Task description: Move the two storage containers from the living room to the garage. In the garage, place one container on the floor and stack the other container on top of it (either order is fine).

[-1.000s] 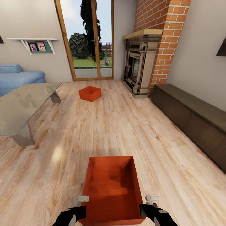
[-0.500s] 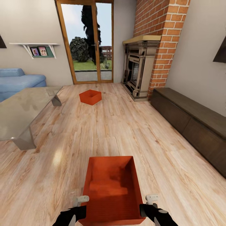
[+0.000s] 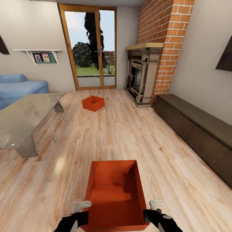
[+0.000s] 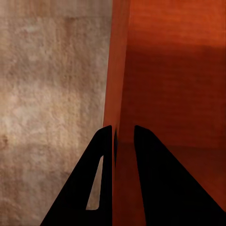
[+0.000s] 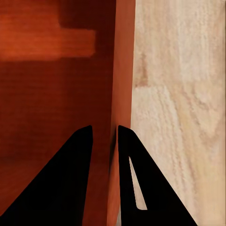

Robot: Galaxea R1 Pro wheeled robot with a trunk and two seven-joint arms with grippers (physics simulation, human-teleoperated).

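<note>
Two end effectors, left (image 4: 117, 141) and right (image 5: 104, 141), each pinch a side wall of the near orange-red open plastic bin (image 3: 114, 193), steadying it level for carrying.

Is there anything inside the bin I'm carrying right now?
The held container looks empty: bare orange floor and walls, shadow only. Both hands, left and right, pinch its side walls. The strip inside its near wall is hidden.

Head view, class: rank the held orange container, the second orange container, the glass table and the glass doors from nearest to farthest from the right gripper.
From the right gripper:
1. Held container, gripped between both arms, right at the jaws.
2. Glass table, ahead to the left.
3. Second container, mid-floor ahead.
4. Glass doors, on the far wall.
</note>
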